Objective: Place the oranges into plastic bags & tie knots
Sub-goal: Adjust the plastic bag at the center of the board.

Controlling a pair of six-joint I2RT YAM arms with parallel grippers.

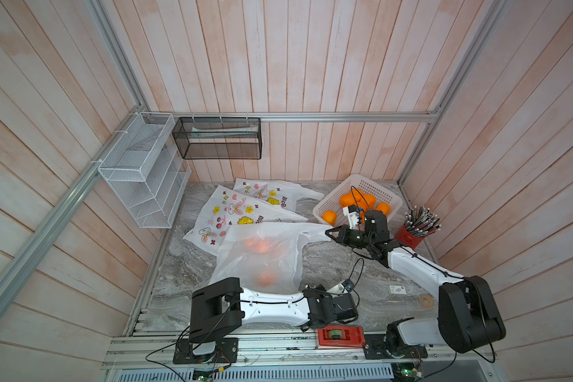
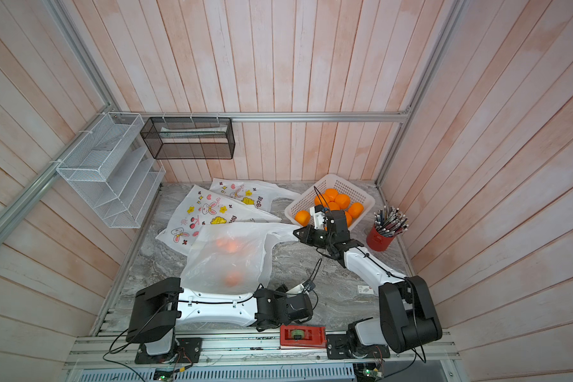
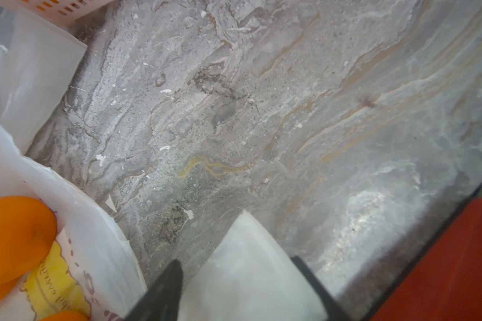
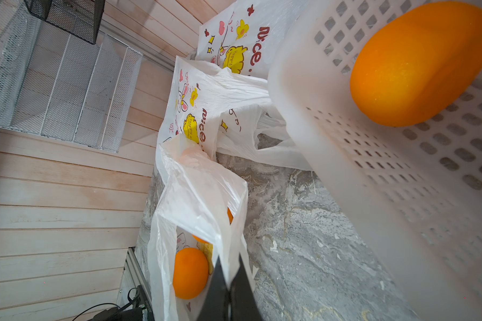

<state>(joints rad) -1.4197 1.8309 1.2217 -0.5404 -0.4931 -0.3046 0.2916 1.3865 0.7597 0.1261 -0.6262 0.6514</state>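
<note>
A translucent plastic bag [image 1: 262, 261] lies mid-table with oranges [image 1: 259, 245] showing through it. My right gripper [image 1: 328, 233] is at the bag's far right corner, beside the basket, shut on a handle [image 4: 226, 250] and holding the mouth up. Oranges sit inside. My left gripper [image 1: 339, 287] is low at the bag's near right corner. Its jaws stand apart with a white flap of bag [image 3: 248, 264] between them. Two printed plastic bags [image 1: 232, 211] lie flat behind. More oranges [image 1: 348, 200] fill the white basket [image 1: 371, 185]. No knots show.
A red cup of pens [image 1: 417, 228] stands right of the basket. A red tape dispenser [image 1: 339, 337] sits on the front rail, with a tape roll [image 1: 426, 301] and a small card [image 1: 398, 290] nearby. A white wire rack [image 1: 143, 172] and a black mesh basket [image 1: 217, 139] hang on the walls.
</note>
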